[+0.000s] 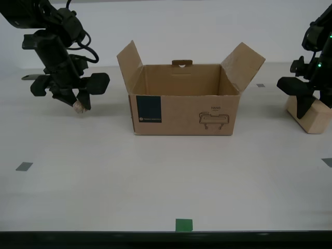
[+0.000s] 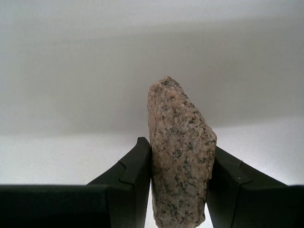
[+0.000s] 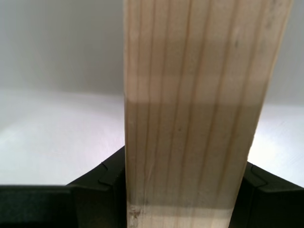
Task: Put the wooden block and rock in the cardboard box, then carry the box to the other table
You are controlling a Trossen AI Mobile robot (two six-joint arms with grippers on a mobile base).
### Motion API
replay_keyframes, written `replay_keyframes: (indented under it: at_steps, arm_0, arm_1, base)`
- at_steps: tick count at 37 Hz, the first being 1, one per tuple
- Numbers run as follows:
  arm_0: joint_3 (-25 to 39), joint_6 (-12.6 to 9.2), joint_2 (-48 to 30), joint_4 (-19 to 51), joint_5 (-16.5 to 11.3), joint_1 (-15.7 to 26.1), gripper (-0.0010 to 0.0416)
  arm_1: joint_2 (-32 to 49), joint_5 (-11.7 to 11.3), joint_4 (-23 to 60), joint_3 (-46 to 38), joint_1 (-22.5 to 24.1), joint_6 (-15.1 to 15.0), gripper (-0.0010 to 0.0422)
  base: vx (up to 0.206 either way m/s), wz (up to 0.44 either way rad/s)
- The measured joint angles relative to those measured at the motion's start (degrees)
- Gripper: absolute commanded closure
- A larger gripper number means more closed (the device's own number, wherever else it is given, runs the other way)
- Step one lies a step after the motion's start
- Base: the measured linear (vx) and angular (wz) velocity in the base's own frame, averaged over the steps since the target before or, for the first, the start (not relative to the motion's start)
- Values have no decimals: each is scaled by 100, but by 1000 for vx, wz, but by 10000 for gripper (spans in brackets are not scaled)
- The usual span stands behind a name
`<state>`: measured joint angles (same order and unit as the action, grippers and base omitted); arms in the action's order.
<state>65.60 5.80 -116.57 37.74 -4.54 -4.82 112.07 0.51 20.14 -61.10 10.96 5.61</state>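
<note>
Pinching the rock (image 2: 178,156) between both jaws, my second gripper (image 1: 78,98) hangs just above the table (image 1: 155,192) at the exterior view's left, the stone's long axis running out past the fingertips. My first gripper (image 1: 303,101) is clamped on the wooden block (image 3: 194,114), at the exterior view's right; whether the block rests on the table or is just off it is unclear. Between them stands the cardboard box (image 1: 181,111), flaps open; it looks empty, though its floor is hidden. Each arm must travel inward and over the rim, and the rock looks slightly nearer.
</note>
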Motion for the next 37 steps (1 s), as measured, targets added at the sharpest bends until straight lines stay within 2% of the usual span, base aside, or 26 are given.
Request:
replay_keyframes:
  at_steps: [7, 20, 28, 37]
  arm_0:
    - [614, 9, 0, 452, -2, 9, 406]
    - [2345, 15, -2, 1298, -4, 94, 406]
    - [3416, 11, -35, 1639, -9, 157, 407]
    - [4170, -22, -42, 1862, -15, 175, 407]
  arm_1:
    - [0, 0, 236, -348, 0, -170, 413]
    - [0, 0, 946, -1589, 0, -407, 413]
    - [0, 0, 1178, -2426, 0, -433, 413]
    - [20, 0, 1248, -2981, 2, -437, 413]
  base:
    - [0, 0]
    - [0, 0]
    - [0, 0]
    - [0, 0]
